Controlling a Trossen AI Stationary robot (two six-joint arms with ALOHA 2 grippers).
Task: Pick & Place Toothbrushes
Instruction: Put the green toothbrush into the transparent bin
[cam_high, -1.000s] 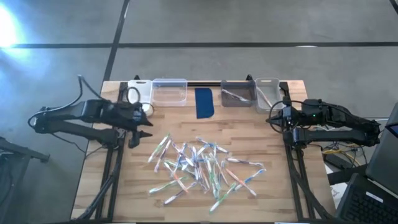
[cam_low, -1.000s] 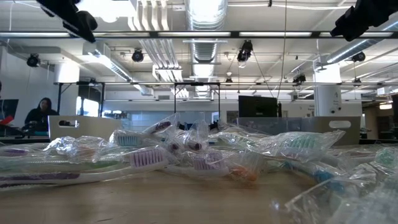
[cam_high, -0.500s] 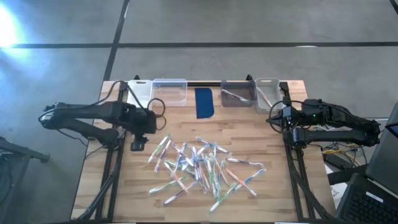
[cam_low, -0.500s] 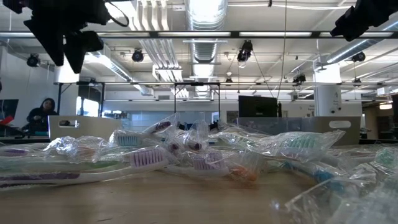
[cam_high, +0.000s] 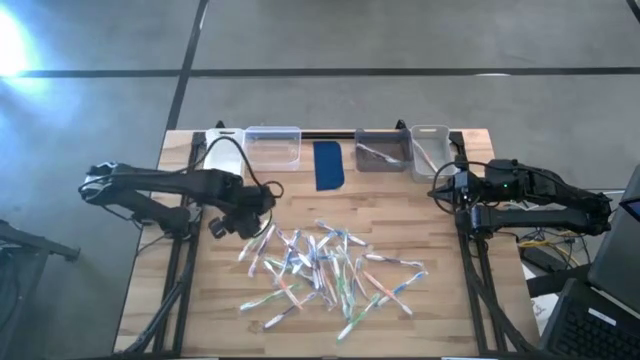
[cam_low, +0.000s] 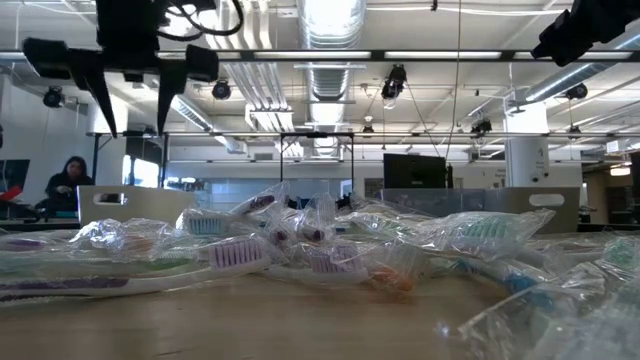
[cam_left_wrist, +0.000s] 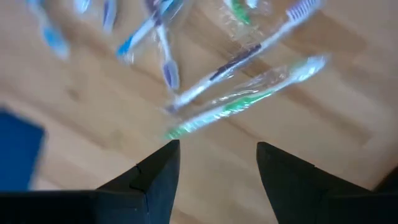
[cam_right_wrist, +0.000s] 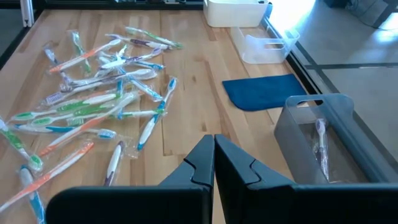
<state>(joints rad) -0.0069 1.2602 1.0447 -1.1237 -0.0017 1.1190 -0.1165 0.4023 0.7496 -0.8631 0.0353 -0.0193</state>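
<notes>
— Where did we find the toothbrushes (cam_high: 325, 270) at this point?

— We saw them wrapped in clear film and heaped loosely across the middle of the wooden worktop (cam_high: 430, 320), none of them lifted. One more lay already inside the grey bin (cam_high: 382, 150) at the far edge, beside the blue pad (cam_high: 329, 165).

— And the arms?

— We noted the left end effector (cam_high: 238, 224) hovering above the near-left fringe of the pile, its fingers (cam_left_wrist: 155, 177) about half open and holding nothing. Its wrist camera looked down on a green-handled toothbrush (cam_left_wrist: 245, 102) and a purple-marked one just beyond the fingertips. The right end effector (cam_right_wrist: 213, 155) waited at the right edge of the worktop, fingers pressed together, also empty.

— Which step did we judge this to be?

— The approach to a pick, we thought. The next move seemed to call for lowering over a single handle at the pile's edge and closing without dragging in neighbouring wrappers.
</notes>
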